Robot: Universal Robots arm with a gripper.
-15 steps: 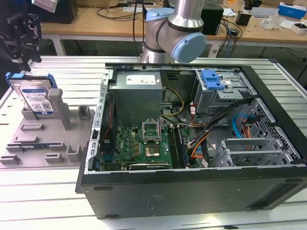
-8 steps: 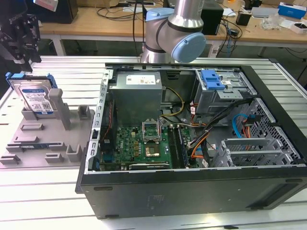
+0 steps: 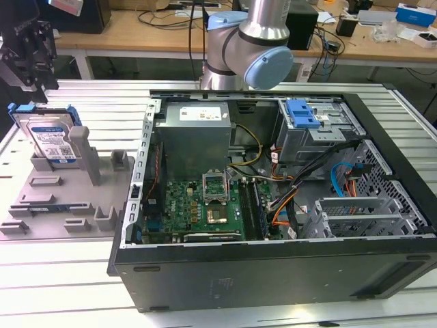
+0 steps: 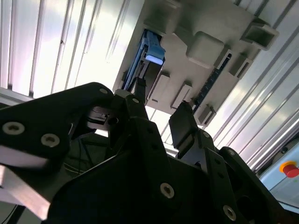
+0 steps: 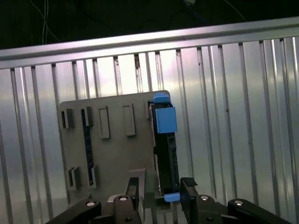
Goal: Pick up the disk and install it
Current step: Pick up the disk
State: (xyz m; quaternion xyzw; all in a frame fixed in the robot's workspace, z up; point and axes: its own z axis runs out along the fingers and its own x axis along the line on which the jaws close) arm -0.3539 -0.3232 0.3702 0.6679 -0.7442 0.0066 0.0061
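- The gripper [image 3: 29, 75] hangs above the exterior view's left end of the bench [image 3: 95, 109], over the grey holder [image 3: 61, 198]. It is well apart from the open computer case [image 3: 273, 273].
- The disk [image 3: 49, 137] stands on edge in a slot of that holder, label facing outward, beside a grey upright post [image 3: 80, 147]. Nothing grips it, so pickup is not yet done.
- In the first wrist view the disk [image 5: 164, 149] is seen edge-on with its blue bracket [image 5: 164, 119] on top. The gripper [image 5: 161, 189] sits above one end of it.
- The fingers [image 5: 189, 189] are parted moderately wide and hold nothing. The gap looks only a little broader than the disk's thickness.
- In the second wrist view the gripper [image 4: 160, 109] points toward the disk [image 4: 147, 60], clear of it.
- Risk, judged: with so little spare gap, a small sideways offset could land one finger on the disk's top edge or on the holder beside it instead of alongside the drive.
- Risk, judged: a grip taken near one end, or on the plastic bracket alone, could let the drive pivot or jam in its slot.
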